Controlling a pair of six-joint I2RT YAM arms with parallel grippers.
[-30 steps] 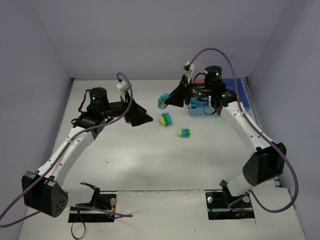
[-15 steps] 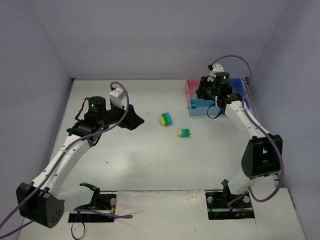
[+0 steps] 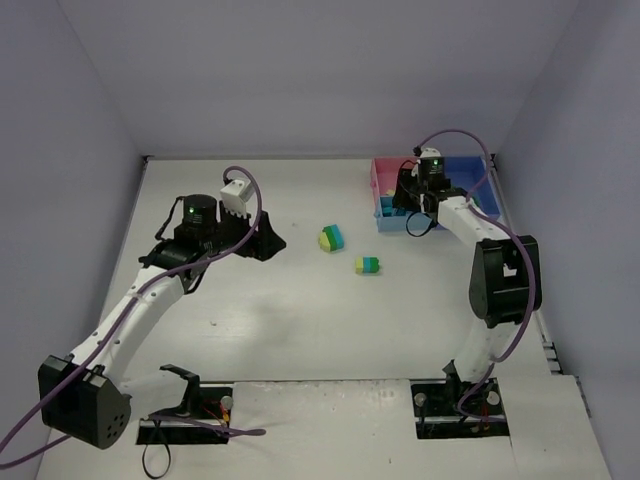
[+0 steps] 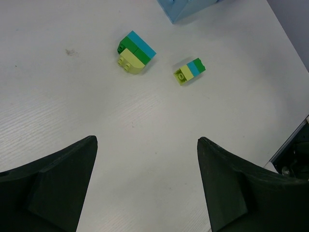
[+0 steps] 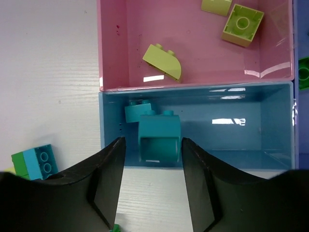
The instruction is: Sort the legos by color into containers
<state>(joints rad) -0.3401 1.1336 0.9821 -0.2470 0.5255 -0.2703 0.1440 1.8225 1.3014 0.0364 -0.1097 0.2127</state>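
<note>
Sorting is, in my judgement, well advanced but not finished. Two mixed stacks lie on the tabletop (image 4: 72, 96): a bigger stack (image 4: 135, 50) of green, cyan and yellow-green bricks, and near it a smaller stack (image 4: 189, 71) with the same three colours. I think both must be pulled apart before their bricks can go to the trays, so this is the part that is left.

The left gripper (image 4: 147, 140) hovers over the tabletop a little to the left of these stacks, its jaws spread wide and holding nothing. The right gripper (image 5: 153, 147) hangs over the light blue tray (image 5: 231, 140) with a cyan brick (image 5: 159, 135) between its jaws. A thin gap shows on one side of the brick, but I cannot tell if it is let go or gripped.

The light blue tray also has a smaller cyan piece (image 5: 137, 110). The pink tray (image 5: 111, 48) holds three yellow-green pieces, one of them a curved piece (image 5: 162, 62). The darker blue tray (image 5: 301, 29) is partly hidden, with something green (image 5: 304, 72) inside.
</note>
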